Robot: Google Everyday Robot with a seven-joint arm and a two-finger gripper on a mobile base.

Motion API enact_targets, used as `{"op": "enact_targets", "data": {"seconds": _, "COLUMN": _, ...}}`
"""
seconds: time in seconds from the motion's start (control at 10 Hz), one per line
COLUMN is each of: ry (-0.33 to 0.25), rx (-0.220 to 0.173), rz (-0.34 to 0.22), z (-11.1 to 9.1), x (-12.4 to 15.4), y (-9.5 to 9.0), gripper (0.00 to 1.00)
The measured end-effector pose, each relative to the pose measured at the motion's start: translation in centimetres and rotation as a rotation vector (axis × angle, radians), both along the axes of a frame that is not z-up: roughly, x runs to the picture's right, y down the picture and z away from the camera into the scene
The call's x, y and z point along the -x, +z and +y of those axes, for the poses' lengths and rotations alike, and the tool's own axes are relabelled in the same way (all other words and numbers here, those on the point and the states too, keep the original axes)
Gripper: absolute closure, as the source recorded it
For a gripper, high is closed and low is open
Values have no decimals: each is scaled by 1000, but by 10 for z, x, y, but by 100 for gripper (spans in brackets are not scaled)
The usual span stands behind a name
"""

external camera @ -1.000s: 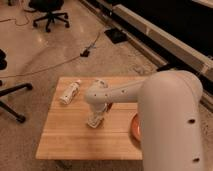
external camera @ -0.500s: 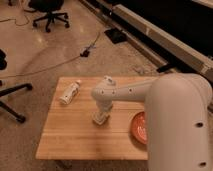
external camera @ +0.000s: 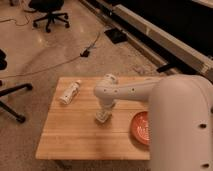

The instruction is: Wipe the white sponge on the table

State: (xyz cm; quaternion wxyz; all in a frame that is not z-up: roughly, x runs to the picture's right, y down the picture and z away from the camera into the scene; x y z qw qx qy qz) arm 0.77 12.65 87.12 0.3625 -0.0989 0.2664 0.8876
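The table (external camera: 70, 137) has a light wooden plank top. My gripper (external camera: 103, 117) points down at the middle of the table, at the end of the white arm that reaches in from the right. It is shut on the white sponge (external camera: 102, 120), a small off-white block that rests against the tabletop under the gripper. Most of the sponge is hidden by the gripper.
A white bottle (external camera: 70, 93) lies on its side at the table's far left. An orange plate (external camera: 141, 128) sits at the right, partly hidden by my arm. Office chairs (external camera: 49, 14) and a floor cable (external camera: 87, 51) lie beyond the table.
My gripper has slid to the right across the tabletop with the sponge under it, from left of centre to the middle. The bottle and plate have not moved.
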Motion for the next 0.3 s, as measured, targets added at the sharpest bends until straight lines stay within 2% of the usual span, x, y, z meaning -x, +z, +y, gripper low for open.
{"op": "enact_targets", "data": {"seconds": 0.3, "ry": 1, "rx": -1, "rz": -1, "z": 0, "x": 0, "y": 0, "gripper": 100}}
